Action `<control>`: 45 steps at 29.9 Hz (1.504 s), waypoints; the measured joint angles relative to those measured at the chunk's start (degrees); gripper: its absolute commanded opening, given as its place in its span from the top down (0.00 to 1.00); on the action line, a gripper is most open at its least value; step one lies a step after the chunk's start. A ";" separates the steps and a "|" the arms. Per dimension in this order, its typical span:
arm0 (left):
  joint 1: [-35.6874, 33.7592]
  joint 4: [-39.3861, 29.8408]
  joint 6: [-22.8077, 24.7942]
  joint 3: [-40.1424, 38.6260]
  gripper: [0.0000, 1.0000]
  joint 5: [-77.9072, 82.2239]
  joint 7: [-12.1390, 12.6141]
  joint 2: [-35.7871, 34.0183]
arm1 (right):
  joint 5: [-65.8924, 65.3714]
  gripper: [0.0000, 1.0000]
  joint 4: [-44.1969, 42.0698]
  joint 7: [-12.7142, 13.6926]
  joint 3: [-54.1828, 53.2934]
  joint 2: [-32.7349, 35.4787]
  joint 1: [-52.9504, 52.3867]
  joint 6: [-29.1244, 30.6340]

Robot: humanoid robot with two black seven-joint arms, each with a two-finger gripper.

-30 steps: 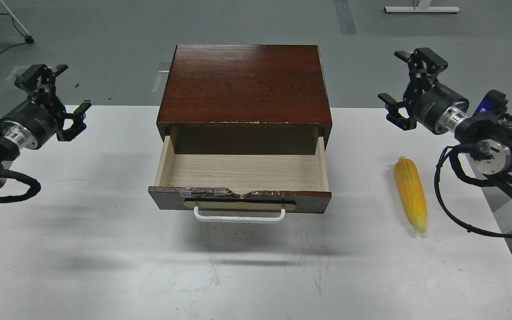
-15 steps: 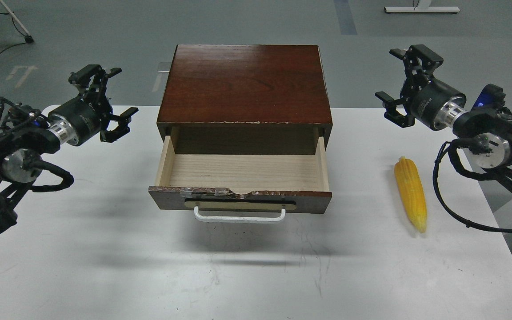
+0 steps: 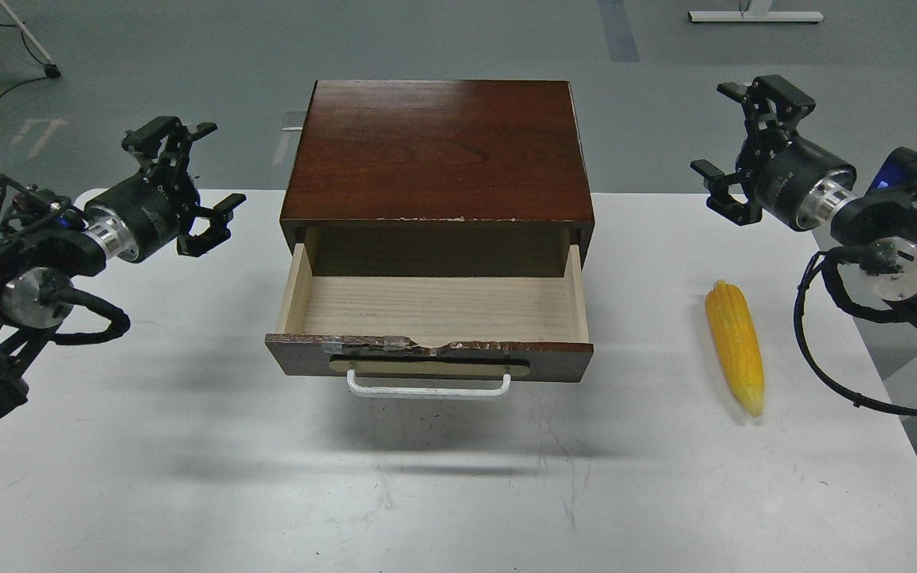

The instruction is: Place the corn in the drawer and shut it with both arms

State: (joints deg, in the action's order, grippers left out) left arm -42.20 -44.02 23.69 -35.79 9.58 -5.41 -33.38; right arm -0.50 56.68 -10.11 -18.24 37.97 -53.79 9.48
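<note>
The corn [image 3: 735,345] lies on the worktop [image 3: 148,446] at 3 o'clock of the open drawer [image 3: 435,306] — long axis 12-to-6, below the nearer right gripper [image 3: 749,151], both grippers' fingers spread.

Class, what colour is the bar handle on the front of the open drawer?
White. The handle sits on a tan oval plate, clearest in the head view.

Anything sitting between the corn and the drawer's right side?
No. In the head view, only bare white table separates the corn from the drawer; the two are apart.
</note>
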 measured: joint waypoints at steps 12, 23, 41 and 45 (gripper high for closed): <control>0.37 0.31 -0.13 -0.07 0.02 -0.08 -0.17 0.04 | -29.03 0.00 0.05 0.42 13.79 3.34 -2.29 -8.46; 3.10 0.34 -0.19 -0.20 0.02 -0.09 -0.98 0.60 | -59.96 0.05 0.08 0.62 27.88 6.29 -2.14 -12.10; 6.35 0.33 -0.08 -0.26 0.02 -0.18 -2.61 -0.79 | -59.88 0.97 -3.71 -0.03 32.70 -2.77 1.91 -13.94; 6.72 0.33 -0.14 -0.26 0.02 -0.18 -2.61 -0.81 | -59.82 1.00 -3.51 -1.15 33.27 -3.00 1.54 -16.18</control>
State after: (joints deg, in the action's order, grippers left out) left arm -35.49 -43.69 23.55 -36.05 9.40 -8.01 -34.19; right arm -60.31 53.17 -11.27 15.03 34.97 -52.25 -6.69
